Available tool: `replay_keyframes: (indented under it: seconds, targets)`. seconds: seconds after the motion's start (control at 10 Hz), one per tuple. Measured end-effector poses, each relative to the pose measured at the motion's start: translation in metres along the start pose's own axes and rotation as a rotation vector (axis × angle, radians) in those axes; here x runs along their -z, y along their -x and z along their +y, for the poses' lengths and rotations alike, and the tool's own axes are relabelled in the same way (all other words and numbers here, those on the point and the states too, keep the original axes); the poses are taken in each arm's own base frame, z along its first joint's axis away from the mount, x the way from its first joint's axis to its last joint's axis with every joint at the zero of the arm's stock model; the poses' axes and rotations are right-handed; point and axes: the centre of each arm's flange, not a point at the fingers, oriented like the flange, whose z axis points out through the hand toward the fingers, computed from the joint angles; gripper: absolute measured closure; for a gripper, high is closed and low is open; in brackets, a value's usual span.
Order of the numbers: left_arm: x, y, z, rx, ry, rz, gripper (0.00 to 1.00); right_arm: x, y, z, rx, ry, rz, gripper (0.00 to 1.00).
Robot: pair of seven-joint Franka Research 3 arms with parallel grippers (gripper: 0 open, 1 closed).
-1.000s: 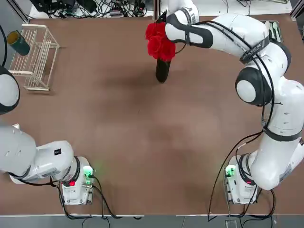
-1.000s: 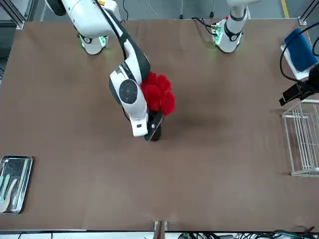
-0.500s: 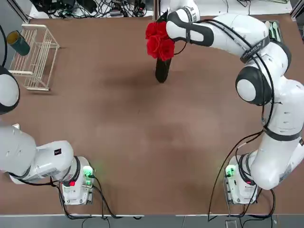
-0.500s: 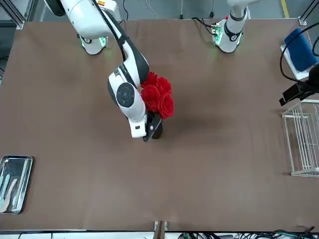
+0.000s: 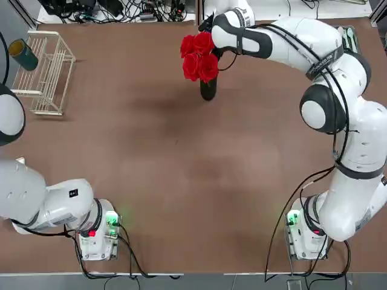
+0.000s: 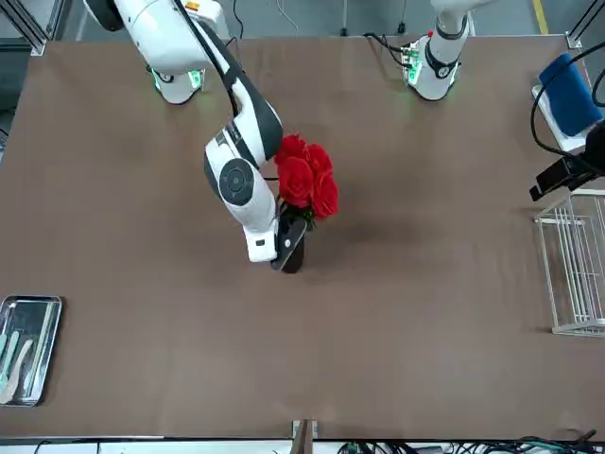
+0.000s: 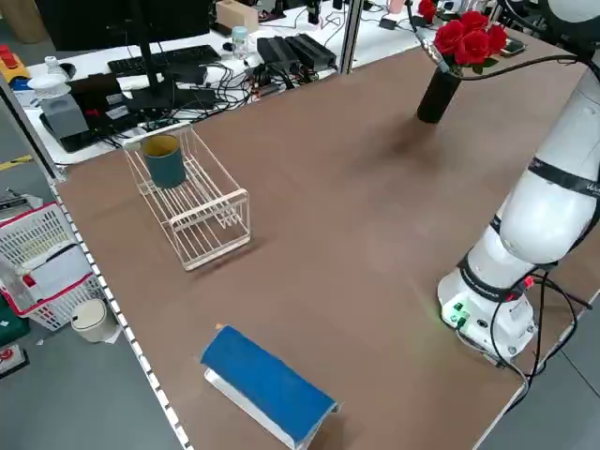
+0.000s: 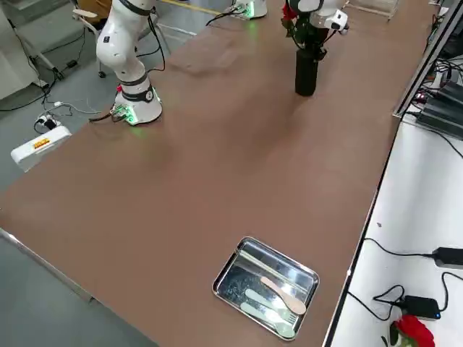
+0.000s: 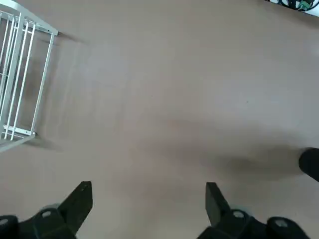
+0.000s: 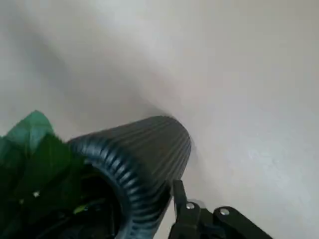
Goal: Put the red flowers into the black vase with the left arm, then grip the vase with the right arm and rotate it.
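Left to right on the top view: left arm is parked near its base, left gripper jaws spread wide with nothing between them, hovering over bare counter. The wire rack with the teal cup sits at the far left, well apart from the work. At centre-far, the red flowers are in the black vase, which is upright on the counter, so I'd call the insert step done. The right arm reaches across and the right gripper is at the vase body just under the blooms, so we're in the grip-and-rotate step. One jaw shows right beside the ribbed wall on the wrist cam, but I can't tell whether the jaws are clamped or slack. Next move, my read: confirm a firm hold low on the body, then turn about the vertical axis slowly, since the blooms look top-heavy and tipping is the risk. No brands or legible writing anywhere.
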Motion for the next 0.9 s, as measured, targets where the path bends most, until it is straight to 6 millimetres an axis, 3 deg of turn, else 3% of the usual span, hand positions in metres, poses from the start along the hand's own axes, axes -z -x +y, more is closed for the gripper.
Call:
replay_keyframes:
  seconds: [0.1, 0.9]
  targets:
    - [0.0000, 0.0000, 0.0000, 0.000, 0.000, 0.000, 0.00, 0.0000, 0.0000, -0.0001, -0.001, -0.001, 0.001, 0.44]
    - [0.0000, 0.0000, 0.0000, 0.000, 0.000, 0.000, 0.00, 0.0002, 0.0022, 0.0078, -0.048, -0.052, 0.015, 0.38]
